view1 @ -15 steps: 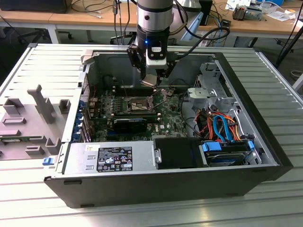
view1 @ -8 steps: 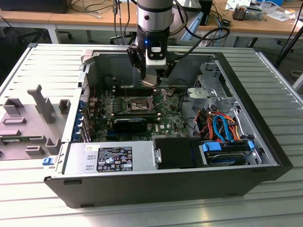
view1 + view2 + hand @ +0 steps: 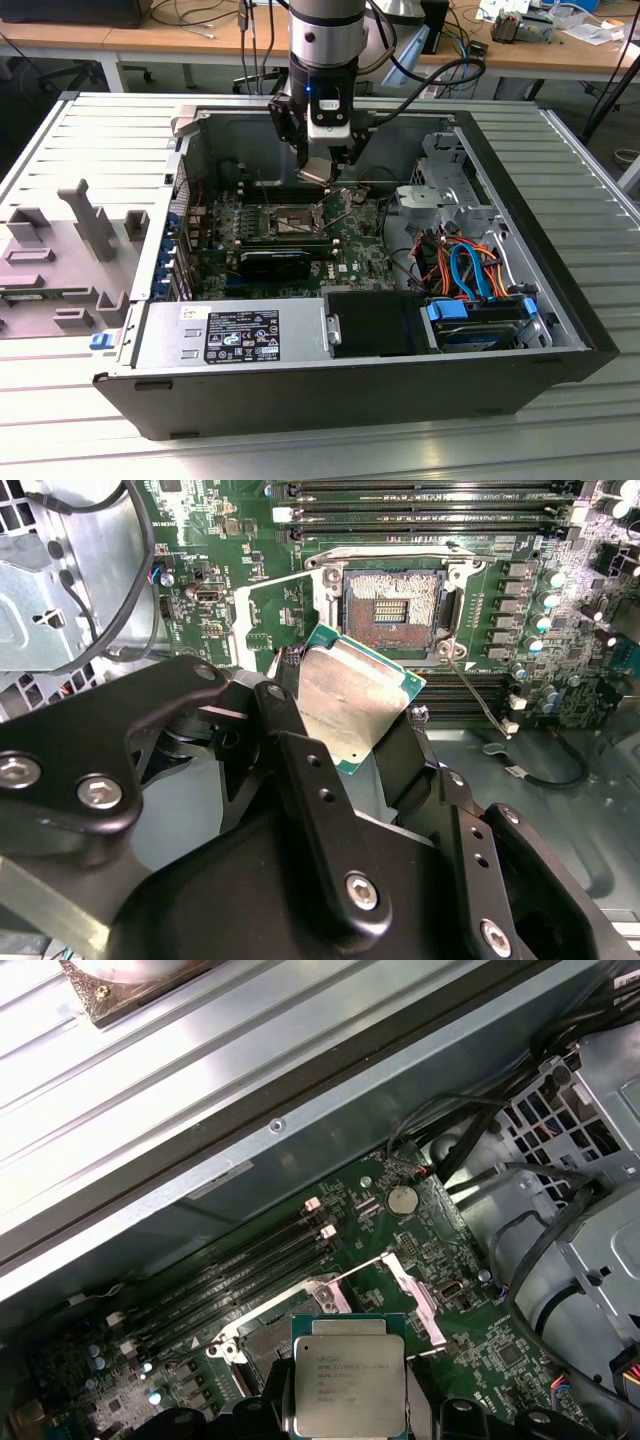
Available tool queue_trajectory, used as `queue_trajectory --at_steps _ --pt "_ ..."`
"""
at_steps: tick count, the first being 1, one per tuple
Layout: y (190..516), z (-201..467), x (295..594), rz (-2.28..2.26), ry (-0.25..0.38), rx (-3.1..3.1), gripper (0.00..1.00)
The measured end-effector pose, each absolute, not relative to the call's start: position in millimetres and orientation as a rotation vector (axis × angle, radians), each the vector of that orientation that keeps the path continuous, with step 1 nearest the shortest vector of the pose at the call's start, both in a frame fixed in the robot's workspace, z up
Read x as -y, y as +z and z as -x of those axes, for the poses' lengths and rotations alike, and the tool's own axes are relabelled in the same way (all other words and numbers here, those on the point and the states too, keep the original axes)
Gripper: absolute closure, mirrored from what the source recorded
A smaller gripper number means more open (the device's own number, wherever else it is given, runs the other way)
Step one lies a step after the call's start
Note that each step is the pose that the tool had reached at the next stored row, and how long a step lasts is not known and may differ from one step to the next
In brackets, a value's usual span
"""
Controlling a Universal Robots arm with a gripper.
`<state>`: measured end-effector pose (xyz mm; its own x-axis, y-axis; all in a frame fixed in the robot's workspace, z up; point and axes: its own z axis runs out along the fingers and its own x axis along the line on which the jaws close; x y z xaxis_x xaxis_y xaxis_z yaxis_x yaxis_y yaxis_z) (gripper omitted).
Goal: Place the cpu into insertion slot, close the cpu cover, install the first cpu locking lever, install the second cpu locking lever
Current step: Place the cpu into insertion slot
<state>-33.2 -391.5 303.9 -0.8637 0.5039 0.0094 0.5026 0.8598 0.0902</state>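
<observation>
One robot arm (image 3: 325,40) reaches into open computer case (image 3: 350,395) on ribbed metal desk (image 3: 100,130).

- Exterior view: jaws clenched on cpu (image 3: 314,171), hovering above insertion slot (image 3: 287,221), apart from it.
- Second wrist view: cpu (image 3: 350,705) tilted between black fingers (image 3: 408,765) (green edge showing); insertion slot (image 3: 392,608) uncovered beyond.
- First wrist view: cpu (image 3: 349,1385) silvery top up, overlapping insertion slot (image 3: 262,1345).

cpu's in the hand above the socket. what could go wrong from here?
The cpu sits skewed to the insertion slot in the second wrist view; lowered like that, it could land crooked on the exposed contacts.
The hand grips it only by its edges, so it might slip.
A thin wire lever lies beside the slot and could snag.
</observation>
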Motion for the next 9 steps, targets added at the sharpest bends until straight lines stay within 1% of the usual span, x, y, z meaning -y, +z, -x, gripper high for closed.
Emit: queue_trajectory --at_steps 9 --pt "303.9 33.2 391.6 -0.831 0.14 -3.011 0.46"
